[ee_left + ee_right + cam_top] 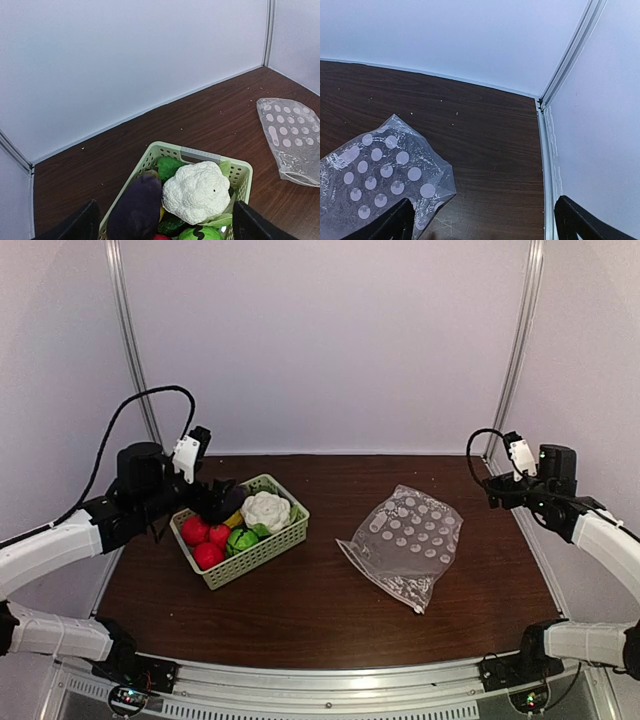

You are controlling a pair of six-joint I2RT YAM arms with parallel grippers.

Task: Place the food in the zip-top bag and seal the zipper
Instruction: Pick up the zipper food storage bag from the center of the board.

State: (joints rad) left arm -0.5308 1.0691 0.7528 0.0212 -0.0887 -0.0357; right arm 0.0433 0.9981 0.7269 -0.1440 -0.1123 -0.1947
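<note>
Worktop (320,610): the zip-top bag (405,545) lies flat at 3 o'clock of the basket (255,560), well apart. The food (266,510) sits in the basket. My left claw (218,502) hangs released above the food; my right claw (497,490), released, hovers at the bag's 2 o'clock.

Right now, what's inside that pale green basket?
A white cauliflower, a dark purple piece, red round fruits, green leafy vegetables and a yellow piece. Anything beneath them is hidden.
</note>
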